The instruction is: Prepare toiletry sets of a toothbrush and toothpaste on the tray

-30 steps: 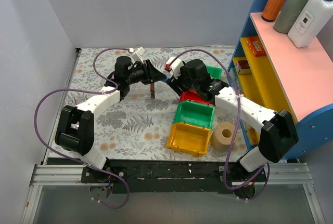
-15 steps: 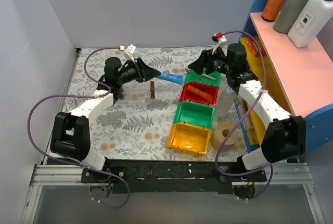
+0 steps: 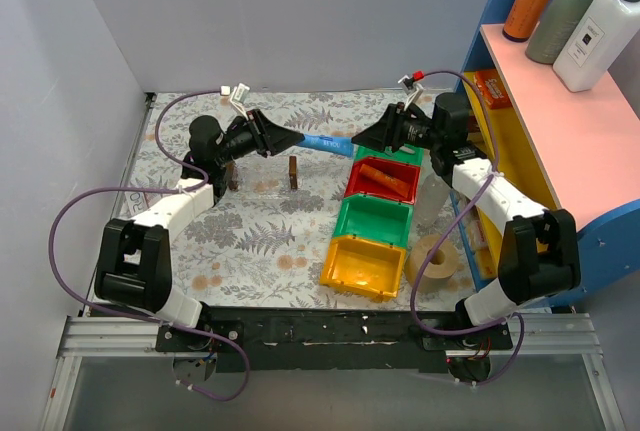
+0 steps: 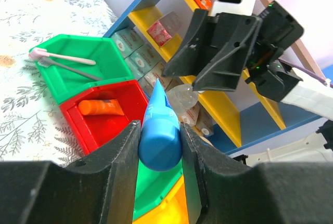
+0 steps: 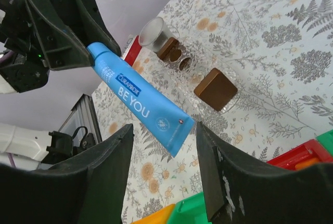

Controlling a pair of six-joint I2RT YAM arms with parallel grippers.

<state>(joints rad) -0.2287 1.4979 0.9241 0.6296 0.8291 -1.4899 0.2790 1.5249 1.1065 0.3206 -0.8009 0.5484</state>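
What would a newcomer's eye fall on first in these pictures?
The bright-blue toothpaste, held in mid-air over the floral table: the left gripper is shut on one end, while the open right gripper brackets its flat end. Next come the coloured bins lined up right of centre, and the blue, yellow and pink shelf at the right edge.

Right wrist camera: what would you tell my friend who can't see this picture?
A blue toothpaste tube, held at its far end by the left gripper, pokes between the open fingers of the right gripper. Below, the clear tray sits on a flowery cloth.
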